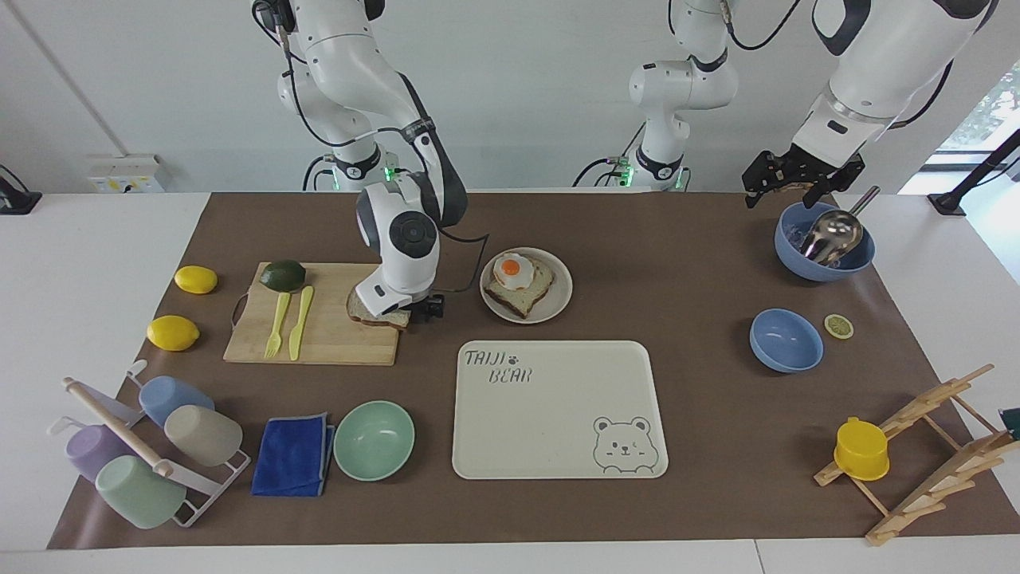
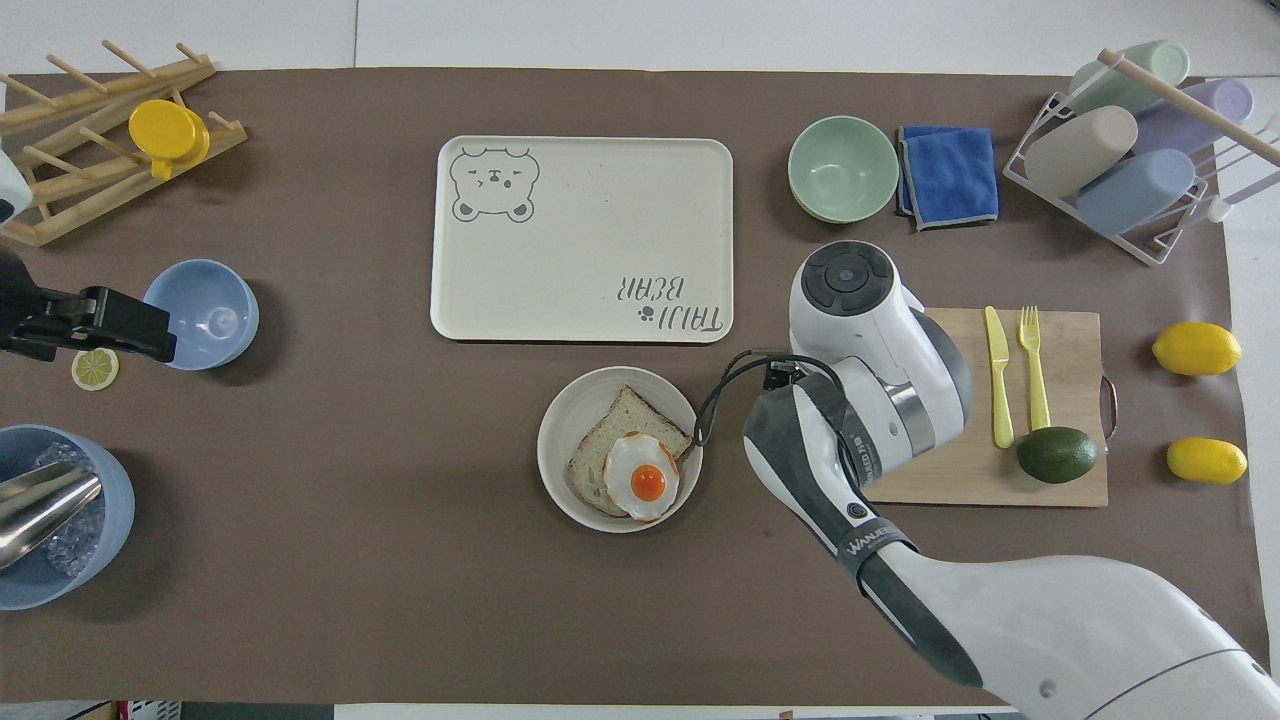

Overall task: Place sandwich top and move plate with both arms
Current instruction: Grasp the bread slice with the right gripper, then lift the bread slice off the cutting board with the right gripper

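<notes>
The sandwich top [image 1: 379,320], a pale bread slice, lies on the corner of the wooden cutting board [image 1: 327,344] nearest the plate. My right gripper [image 1: 396,309] is down on the slice, and its wrist covers most of it. The overhead view hides the slice under that arm. The cream plate [image 1: 559,301] sits beside the board and holds a browner toast slice with a fried egg [image 1: 514,271] on it. The plate also shows in the overhead view [image 2: 560,402]. My left gripper [image 1: 789,182] waits over the empty blue bowl.
The bear tray [image 1: 558,414] lies farther from the robots than the plate. A mint bowl [image 1: 373,440] and a blue cloth [image 1: 293,456] lie beside it. A yellow knife, a fork and an avocado [image 1: 282,276] are on the board. A second blue bowl [image 1: 785,340] sits toward the left arm's end.
</notes>
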Motion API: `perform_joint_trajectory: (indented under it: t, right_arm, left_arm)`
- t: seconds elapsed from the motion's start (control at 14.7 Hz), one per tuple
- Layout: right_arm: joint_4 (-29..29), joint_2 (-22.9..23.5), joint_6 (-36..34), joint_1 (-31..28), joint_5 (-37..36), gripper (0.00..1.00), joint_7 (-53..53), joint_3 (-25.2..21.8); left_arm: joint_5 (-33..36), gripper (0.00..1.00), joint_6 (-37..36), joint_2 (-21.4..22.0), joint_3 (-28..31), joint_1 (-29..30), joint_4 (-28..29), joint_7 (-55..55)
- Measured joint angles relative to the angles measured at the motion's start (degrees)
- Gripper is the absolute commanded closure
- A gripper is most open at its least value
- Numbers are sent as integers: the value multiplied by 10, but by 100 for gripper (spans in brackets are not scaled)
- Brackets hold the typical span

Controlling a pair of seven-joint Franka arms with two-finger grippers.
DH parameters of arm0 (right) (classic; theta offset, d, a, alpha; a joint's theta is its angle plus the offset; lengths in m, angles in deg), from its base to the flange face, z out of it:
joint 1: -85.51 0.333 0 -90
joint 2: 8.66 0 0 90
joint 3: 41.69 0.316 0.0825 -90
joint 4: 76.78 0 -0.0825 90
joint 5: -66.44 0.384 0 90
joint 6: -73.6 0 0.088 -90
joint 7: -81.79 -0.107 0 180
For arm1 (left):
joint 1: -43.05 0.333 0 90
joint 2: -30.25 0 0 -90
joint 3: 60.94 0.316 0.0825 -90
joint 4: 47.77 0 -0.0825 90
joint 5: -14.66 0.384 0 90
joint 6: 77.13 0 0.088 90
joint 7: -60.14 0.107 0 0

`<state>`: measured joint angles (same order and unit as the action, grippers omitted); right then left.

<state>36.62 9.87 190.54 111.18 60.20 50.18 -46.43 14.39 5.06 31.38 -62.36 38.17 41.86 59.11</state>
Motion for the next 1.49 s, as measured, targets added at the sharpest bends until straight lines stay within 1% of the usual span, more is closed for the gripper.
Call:
perform_joint_trajectory:
  t: [0.07, 0.14, 0.48, 0.68, 0.95, 1.09, 1.15, 1.49]
  right_arm:
    - [2, -1, -1, 2, -4, 19, 0, 0]
    - [4, -2, -1, 4, -11, 20, 0, 0]
    - [11, -6, -5, 9, -34, 19, 0, 0]
    - [11, -6, -16, 22, -59, 17, 0, 0]
    - [10, -8, -20, 33, -65, 17, 0, 0]
    - [4, -9, -30, 37, -66, 20, 0, 0]
    - [2, -9, -34, 38, -70, 24, 0, 0]
    - [3, -7, -53, 74, -97, 24, -8, 1]
  left_arm:
    - [0, 0, 0, 0, 0, 0, 0, 0]
    - [0, 0, 0, 0, 0, 0, 0, 0]
    - [0, 0, 0, 0, 0, 0, 0, 0]
    - [0, 0, 0, 0, 0, 0, 0, 0]
    - [0, 0, 0, 0, 0, 0, 0, 0]
    - [0, 0, 0, 0, 0, 0, 0, 0]
    - [0, 0, 0, 0, 0, 0, 0, 0]
    - [0, 0, 0, 0, 0, 0, 0, 0]
